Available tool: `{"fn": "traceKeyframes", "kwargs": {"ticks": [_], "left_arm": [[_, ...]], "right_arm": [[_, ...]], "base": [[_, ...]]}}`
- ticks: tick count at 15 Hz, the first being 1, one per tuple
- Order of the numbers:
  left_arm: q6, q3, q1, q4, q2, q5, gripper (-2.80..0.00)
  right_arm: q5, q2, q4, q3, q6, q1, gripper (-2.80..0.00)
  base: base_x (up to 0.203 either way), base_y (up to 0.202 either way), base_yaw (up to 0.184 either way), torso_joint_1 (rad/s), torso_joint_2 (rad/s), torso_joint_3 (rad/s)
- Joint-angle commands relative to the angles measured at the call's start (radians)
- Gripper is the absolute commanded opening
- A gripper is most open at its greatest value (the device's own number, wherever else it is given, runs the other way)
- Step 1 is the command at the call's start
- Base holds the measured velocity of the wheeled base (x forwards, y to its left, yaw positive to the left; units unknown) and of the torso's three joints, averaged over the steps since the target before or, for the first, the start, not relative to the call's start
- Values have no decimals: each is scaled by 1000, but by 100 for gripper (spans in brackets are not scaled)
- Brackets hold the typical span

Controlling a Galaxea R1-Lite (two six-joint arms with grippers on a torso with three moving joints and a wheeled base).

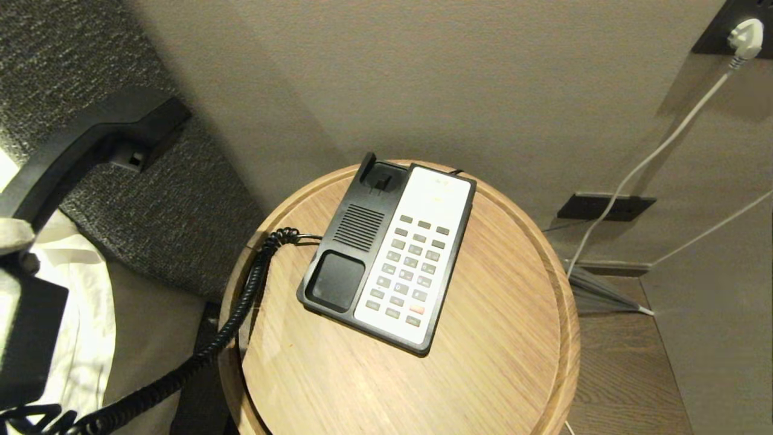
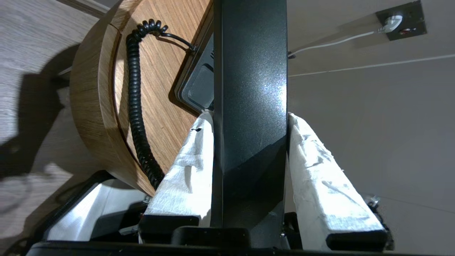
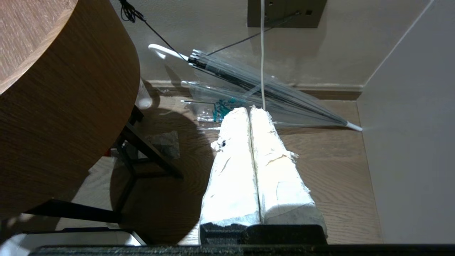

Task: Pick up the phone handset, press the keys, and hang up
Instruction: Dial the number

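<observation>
Glossy black curved plastic phone handset point(image 2: 250, 106): being clamped between white-padded left gripper point(image 2: 250, 170) fingers, hanging left of round wooden table point(image 1: 483, 374); right gripper point(image 3: 251, 156) sitting closed, empty.

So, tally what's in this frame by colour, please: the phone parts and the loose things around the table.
Black: 3, phone handset, coiled cord, phone base
White: 2, faceplate, wall plug
Wood: 1, round table
Clear: 1, umbrella
Total: 7

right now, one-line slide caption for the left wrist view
Left gripper clamps the lifted handset beside the round table, its coiled cord trailing to the phone base.
</observation>
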Motion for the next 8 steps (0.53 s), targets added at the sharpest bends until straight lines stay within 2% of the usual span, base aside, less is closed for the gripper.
{"fn": "traceKeyframes", "kwargs": {"ticks": [1, 3, 4, 5, 8], "left_arm": [[14, 8, 0, 4, 2, 0, -280], [20, 8, 0, 0, 8, 2, -280], [20, 8, 0, -3, 10, 3, -280], [20, 7, 0, -4, 11, 3, -280], [21, 11, 0, -4, 5, 3, -280]], "right_arm": [[10, 1, 14, 16, -22, 0, -280], [4, 0, 8, 10, -24, 0, -280], [3, 0, 25, -35, -21, 0, -280], [10, 0, 90, -122, -16, 0, -280], [69, 1, 462, -542, 25, 0, -280]], "base": [[0, 0, 0, 0, 0, 0], [0, 0, 0, 0, 0, 0], [0, 0, 0, 0, 0, 0], [0, 0, 0, 0, 0, 0], [0, 0, 0, 0, 0, 0]]}}
